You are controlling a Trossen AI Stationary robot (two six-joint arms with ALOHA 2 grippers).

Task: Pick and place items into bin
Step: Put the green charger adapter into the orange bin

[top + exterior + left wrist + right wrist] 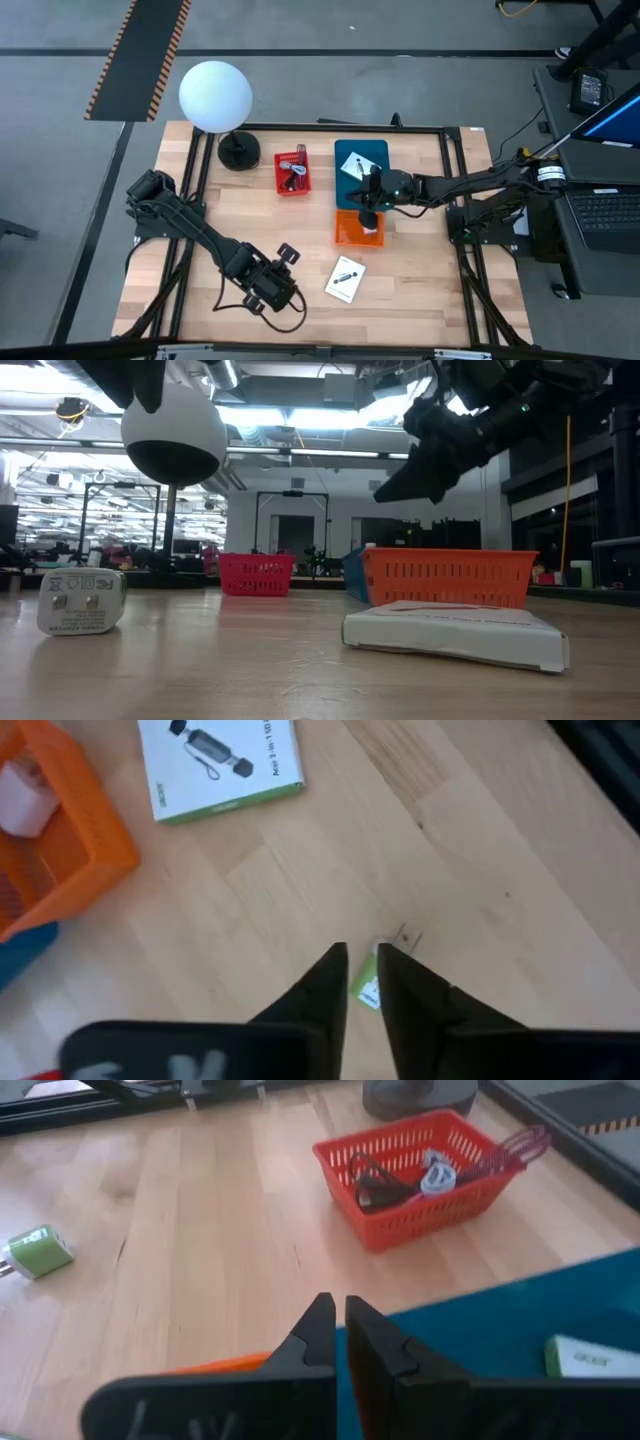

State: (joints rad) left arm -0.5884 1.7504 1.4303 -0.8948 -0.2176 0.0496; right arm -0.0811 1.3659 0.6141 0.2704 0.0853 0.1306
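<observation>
left gripper (362, 982) half hides green charger (366, 988) on table.

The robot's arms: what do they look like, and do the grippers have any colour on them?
Both arms are black, jointed segments. The right arm has cables running along it and a small green light near its wrist. Each gripper, left and right, ends in two plain matte-black wedge-shaped fingers with no coloured markings visible.

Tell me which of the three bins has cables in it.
The red bin, the one nearest the globe lamp. Dark and maroon cables lie inside it; the orange bin and blue bin show none.
</observation>
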